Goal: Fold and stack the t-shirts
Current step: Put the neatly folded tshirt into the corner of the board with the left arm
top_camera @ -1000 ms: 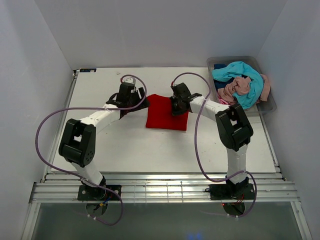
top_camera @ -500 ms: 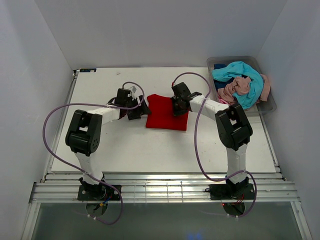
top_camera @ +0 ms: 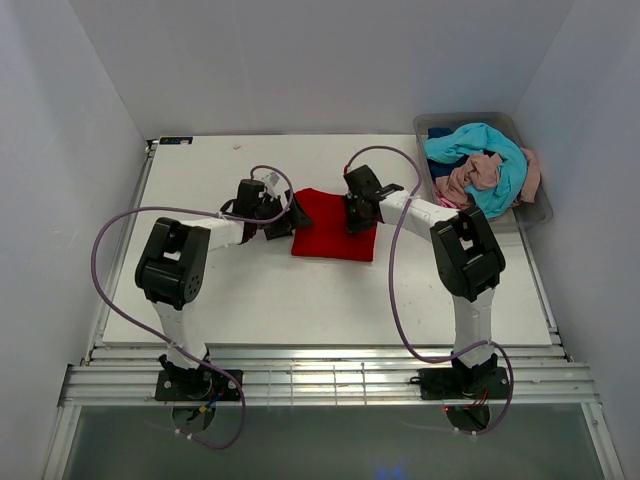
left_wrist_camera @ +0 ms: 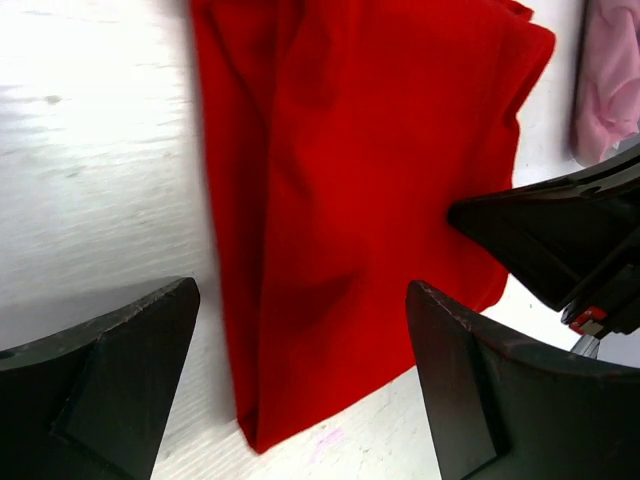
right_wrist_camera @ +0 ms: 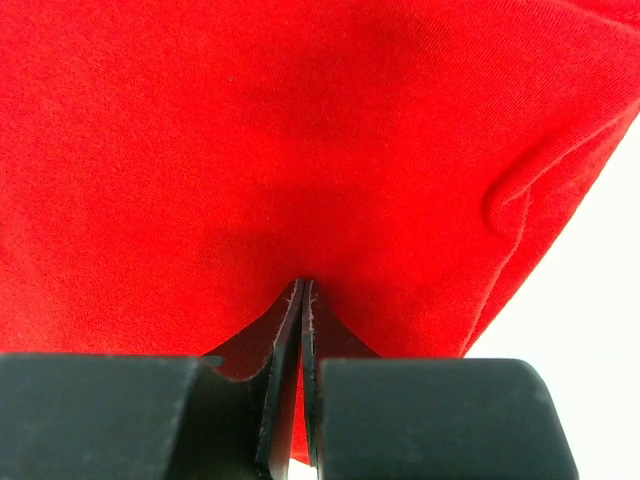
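Two grippers are tending the folded bright red cloth t-shirt (top_camera: 330,238). The left gripper (left_wrist_camera: 300,310) is hovering wide open over its edge, and the right gripper (right_wrist_camera: 303,288), fingers closed, is pinning it. Firm pinning is probably helping the left tidy that edge.

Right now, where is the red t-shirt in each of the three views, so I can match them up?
Top external: the red t-shirt lies folded at the table's centre, between the two arms.
Left wrist: the red t-shirt fills the upper middle, running down between the open left tool.
Right wrist: the red t-shirt fills nearly the whole picture.
Shared landmark: the shut right tool, tip on the shirt, shows in all three views.
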Available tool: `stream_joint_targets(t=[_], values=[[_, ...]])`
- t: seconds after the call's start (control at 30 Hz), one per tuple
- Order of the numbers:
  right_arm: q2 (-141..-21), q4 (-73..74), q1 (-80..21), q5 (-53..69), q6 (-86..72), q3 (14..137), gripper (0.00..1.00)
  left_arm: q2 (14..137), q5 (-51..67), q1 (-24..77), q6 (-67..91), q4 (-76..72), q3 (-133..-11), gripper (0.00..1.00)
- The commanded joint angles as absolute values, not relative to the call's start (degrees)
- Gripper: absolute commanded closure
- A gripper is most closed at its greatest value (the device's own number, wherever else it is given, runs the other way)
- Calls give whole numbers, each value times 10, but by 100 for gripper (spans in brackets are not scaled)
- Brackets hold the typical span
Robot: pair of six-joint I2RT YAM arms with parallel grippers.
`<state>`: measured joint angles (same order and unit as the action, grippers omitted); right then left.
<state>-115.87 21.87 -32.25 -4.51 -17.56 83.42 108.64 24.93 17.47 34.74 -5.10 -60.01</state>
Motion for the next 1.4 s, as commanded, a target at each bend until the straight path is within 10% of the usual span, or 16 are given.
stream_joint_targets(t=[0.0,0.43,0.6,0.73,1.0,1.37], values=[[-1163,236,-321,-45,-170,837,92,1129,253,208,357,-41,-605,4],[-1159,230,-325,-22,-166,827,92,1201,236,279,411,-60,-678,9],[-1160,222,-330,-15,-169,818,92,1219,233,282,428,-59,-690,70],[-1151,219,-334,-18,-168,805,92,1213,215,282,417,-44,-691,88],[-1088,238,-334,-43,-150,801,72,1095,109,231,314,118,-718,89],[-1011,263,-334,-44,-128,799,70,1011,26,82,150,303,-809,89]])
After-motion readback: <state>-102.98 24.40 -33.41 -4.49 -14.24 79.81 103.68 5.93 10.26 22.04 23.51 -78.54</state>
